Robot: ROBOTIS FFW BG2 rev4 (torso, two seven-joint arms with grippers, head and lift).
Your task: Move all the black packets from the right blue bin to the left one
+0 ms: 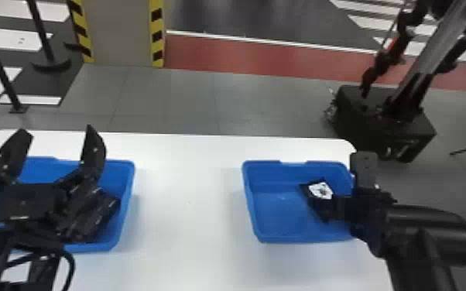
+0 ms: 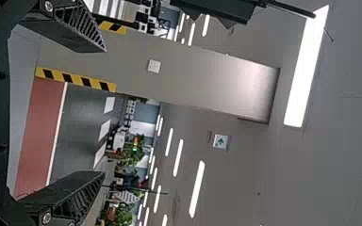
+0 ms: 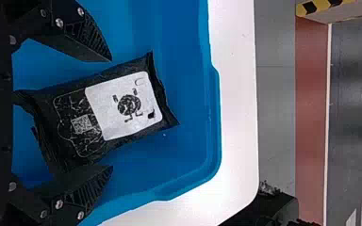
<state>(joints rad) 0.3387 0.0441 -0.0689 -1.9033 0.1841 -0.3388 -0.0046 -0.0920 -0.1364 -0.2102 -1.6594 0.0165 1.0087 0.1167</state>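
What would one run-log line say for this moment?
right gripper: open, at packet | packet: in right bin, not gripped | left gripper: open, raised high above table | transfer: unfinished

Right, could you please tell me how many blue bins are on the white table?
2: the left bin, partly covered by the left hand, and the right bin, partly covered by the right hand.

- right blue bin (image 1: 278, 213): open-topped; one black packet (image 3: 70, 125) inside, crinkled, white-labelled face showing, lying askew.
- left blue bin (image 1: 127, 185): black packets (image 1: 103, 211) heaped inside, partly hidden.
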